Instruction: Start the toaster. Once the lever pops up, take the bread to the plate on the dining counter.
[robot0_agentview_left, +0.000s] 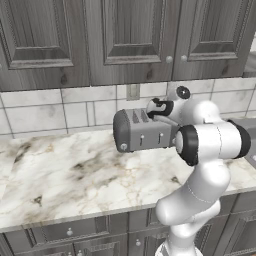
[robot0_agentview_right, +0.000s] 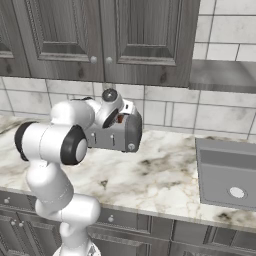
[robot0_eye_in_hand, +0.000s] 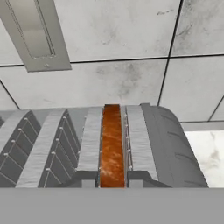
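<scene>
Dark grey panelled wall cabinets (robot0_agentview_left: 125, 35) over a pale tiled wall (robot0_agentview_left: 55, 112), with a veined marble worktop (robot0_agentview_left: 65, 175) running below on grey drawer fronts. Off to the right on that worktop, a grey sink (robot0_agentview_right: 227, 172) under a steel hood (robot0_agentview_right: 222, 75). Against the tiles, a boxy grey toaster (robot0_agentview_left: 142, 132), standing upright with its knobbed side facing out. White arm (robot0_agentview_left: 210, 145) bent over the toaster's right end, hiding part of it. Gripper (robot0_agentview_right: 119, 118) poised just above the slots, jaws apart, not yet holding the bread (robot0_eye_in_hand: 112, 146). Brown bread standing on edge in the slot nearest the toaster's rounded side. Small metal outlet plate (robot0_eye_in_hand: 33, 33) set in the tiles behind.
</scene>
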